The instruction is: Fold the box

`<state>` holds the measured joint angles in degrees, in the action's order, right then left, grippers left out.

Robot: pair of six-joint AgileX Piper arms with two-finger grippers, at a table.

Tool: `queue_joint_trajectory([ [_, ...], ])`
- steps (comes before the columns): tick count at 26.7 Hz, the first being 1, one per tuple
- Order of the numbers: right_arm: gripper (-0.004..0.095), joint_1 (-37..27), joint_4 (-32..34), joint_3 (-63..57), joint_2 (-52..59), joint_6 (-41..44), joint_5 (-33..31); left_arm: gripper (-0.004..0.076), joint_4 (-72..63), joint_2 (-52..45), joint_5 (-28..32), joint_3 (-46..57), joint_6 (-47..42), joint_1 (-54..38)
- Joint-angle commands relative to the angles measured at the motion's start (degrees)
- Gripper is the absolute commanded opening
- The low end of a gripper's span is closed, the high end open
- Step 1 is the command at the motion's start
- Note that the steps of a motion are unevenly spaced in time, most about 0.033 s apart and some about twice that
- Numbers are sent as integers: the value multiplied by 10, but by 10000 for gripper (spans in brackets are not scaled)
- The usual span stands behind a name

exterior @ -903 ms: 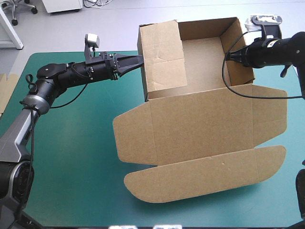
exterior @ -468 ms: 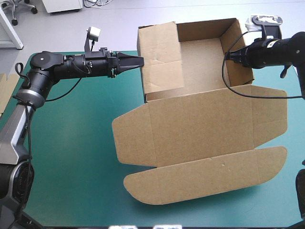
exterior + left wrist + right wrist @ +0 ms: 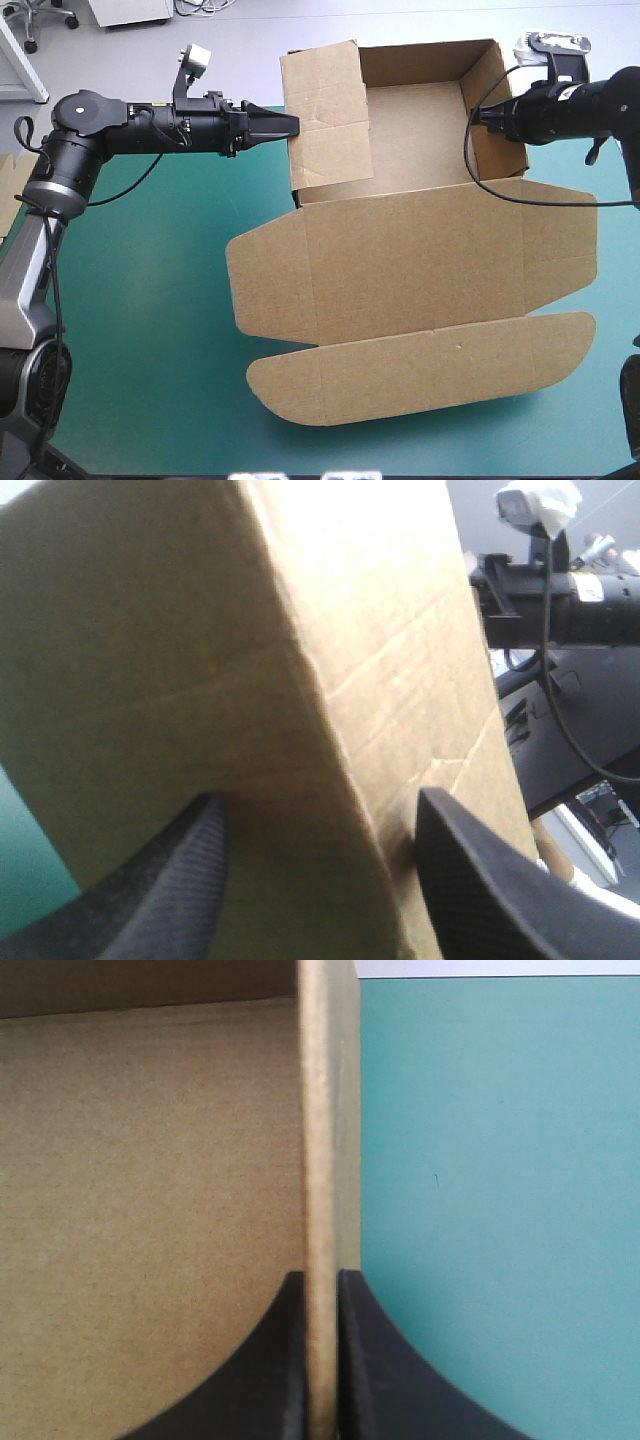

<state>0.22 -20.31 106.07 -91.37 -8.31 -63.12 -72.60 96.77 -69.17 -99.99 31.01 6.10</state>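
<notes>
left tool (image 3: 322,802) spread wide around raised left wall of the brown box (image 3: 400,260); right tool (image 3: 320,1275) clamped its right wall; lid lay flat on table (image 3: 150,330).

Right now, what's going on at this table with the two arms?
Two robot arms are folding a brown cardboard box on the teal-green table cover. It is an open tray at the far side, its lid lying flat toward the near edge. The right gripper is shut on the tray's right wall. The left gripper has its black fingers apart, one on each side of the tall left flap.
</notes>
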Motion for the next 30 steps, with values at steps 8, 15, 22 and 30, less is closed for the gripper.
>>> queue_joint_trajectory([
  [8,-10,30,0,15,6,49,17,384,267,-16,74,-118,-183,84],
  [15,-10,63,50,15,-2,83,9,373,356,7,58,-147,-239,117],
  [22,0,82,59,15,-23,95,2,373,493,30,22,-188,-300,146],
  [30,0,103,63,16,-53,113,3,366,552,85,-52,-244,-335,153],
])
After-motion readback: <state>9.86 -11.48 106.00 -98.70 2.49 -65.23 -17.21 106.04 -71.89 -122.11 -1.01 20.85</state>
